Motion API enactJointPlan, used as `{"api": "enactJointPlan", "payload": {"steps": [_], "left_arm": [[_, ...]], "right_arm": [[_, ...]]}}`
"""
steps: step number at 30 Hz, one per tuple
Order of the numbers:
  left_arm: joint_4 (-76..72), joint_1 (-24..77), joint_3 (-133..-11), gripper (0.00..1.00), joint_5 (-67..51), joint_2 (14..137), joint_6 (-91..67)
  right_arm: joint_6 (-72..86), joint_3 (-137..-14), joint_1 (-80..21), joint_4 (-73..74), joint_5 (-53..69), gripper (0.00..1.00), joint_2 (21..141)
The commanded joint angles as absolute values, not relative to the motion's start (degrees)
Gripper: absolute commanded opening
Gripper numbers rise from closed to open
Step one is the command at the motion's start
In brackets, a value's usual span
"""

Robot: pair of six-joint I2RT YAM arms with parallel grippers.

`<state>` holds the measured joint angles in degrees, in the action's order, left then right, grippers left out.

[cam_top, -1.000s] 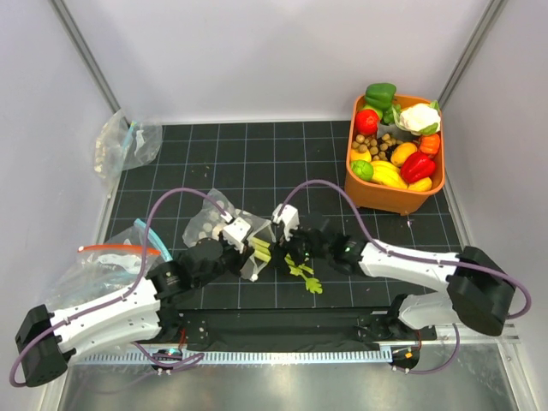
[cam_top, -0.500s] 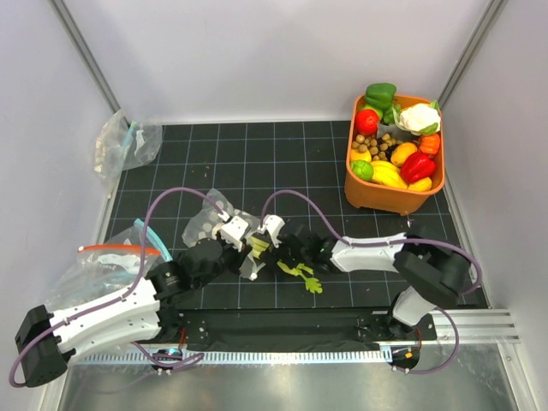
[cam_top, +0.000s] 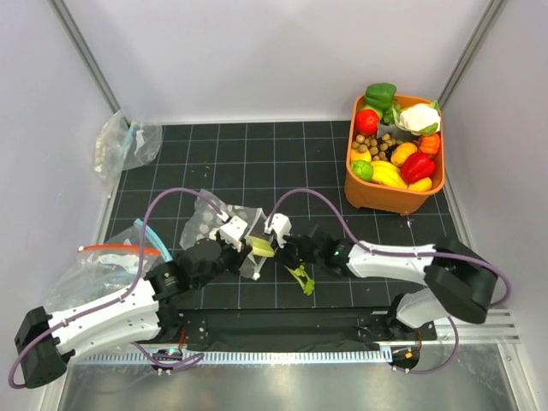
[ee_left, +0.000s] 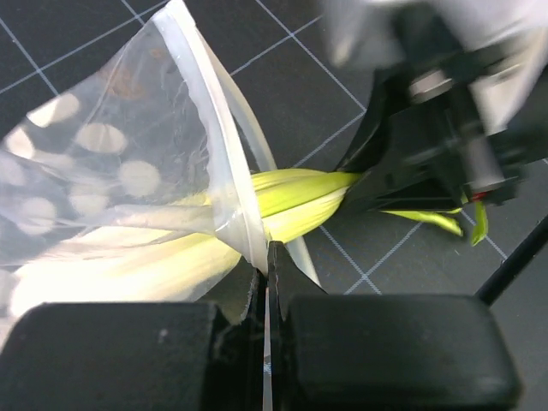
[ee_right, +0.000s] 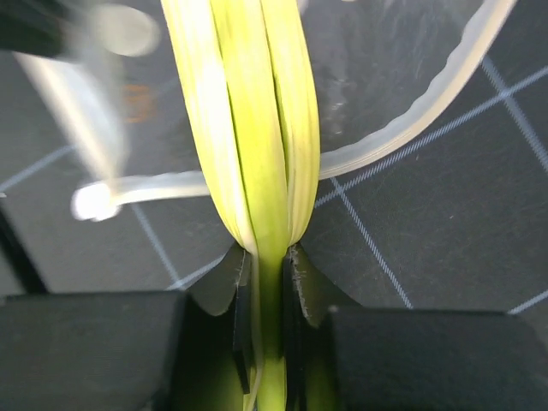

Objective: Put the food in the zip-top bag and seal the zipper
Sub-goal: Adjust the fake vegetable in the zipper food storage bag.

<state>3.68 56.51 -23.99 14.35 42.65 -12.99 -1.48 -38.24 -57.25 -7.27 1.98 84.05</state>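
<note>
The pale-green celery stalk [cam_top: 262,248] lies across the mat, its leafy end [cam_top: 301,279] toward the arms' bases. Its pale end [ee_left: 291,201] reaches through the mouth of the dotted clear zip-top bag [cam_top: 208,224]. My left gripper [ee_left: 267,267] is shut on the bag's mouth edge, pinching the pale zipper strip [ee_left: 214,145] and holding it up. My right gripper [ee_right: 267,257] is shut on the celery stalk [ee_right: 257,128], with the stalk running forward between its fingers. The zipper [ee_right: 411,120] curves open around the stalk. In the top view the two grippers [cam_top: 240,240] [cam_top: 274,248] meet at the bag's mouth.
An orange bin [cam_top: 355,193] at the back right holds toy produce, among it a red tomato [cam_top: 366,121] and a red pepper [cam_top: 417,165]. A clear bag with a red-orange strip [cam_top: 111,255] lies at the left. Another bag [cam_top: 124,141] sits back left.
My right gripper, open before, has closed on the celery stalk, and the leafy end has swung slightly toward the bag. The left gripper keeps its pinch on the bag.
</note>
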Motion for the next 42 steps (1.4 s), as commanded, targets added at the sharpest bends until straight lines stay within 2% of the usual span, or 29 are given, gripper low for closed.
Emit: {"api": "enactJointPlan", "payload": {"steps": [1, 8, 13, 20, 33, 38, 42], "left_arm": [[2.2, 56.6, -25.8, 0.0, 12.8, 42.8, -12.0], [1.8, 56.6, -25.3, 0.0, 9.3, 40.8, -10.3], [0.3, 56.6, -24.4, 0.0, 3.8, 38.6, -9.2], [-4.7, 56.6, -23.7, 0.0, -6.8, 40.1, -9.1], [-7.4, 56.6, -22.8, 0.0, -10.6, 39.9, -9.3], [-9.8, 56.6, -22.9, 0.0, -16.4, 42.6, -9.9], [-8.7, 56.6, -25.1, 0.0, -19.2, 50.2, -10.0]], "right_arm": [[-2.5, -36.9, -57.9, -12.7, 4.5, 0.01, 77.3], [-5.3, -37.3, -60.9, -11.1, 4.7, 0.01, 75.8], [-6.3, -39.1, -63.7, -9.4, 0.4, 0.01, 77.7], [-6.4, -38.5, -64.2, -10.5, 0.7, 0.01, 76.4], [-9.4, -39.4, -69.2, -9.8, -4.0, 0.01, 77.1], [-9.1, -38.1, -69.2, -11.5, -4.7, 0.01, 75.8], [-9.0, -37.9, -69.2, -11.7, -5.3, 0.04, 75.8]]}}
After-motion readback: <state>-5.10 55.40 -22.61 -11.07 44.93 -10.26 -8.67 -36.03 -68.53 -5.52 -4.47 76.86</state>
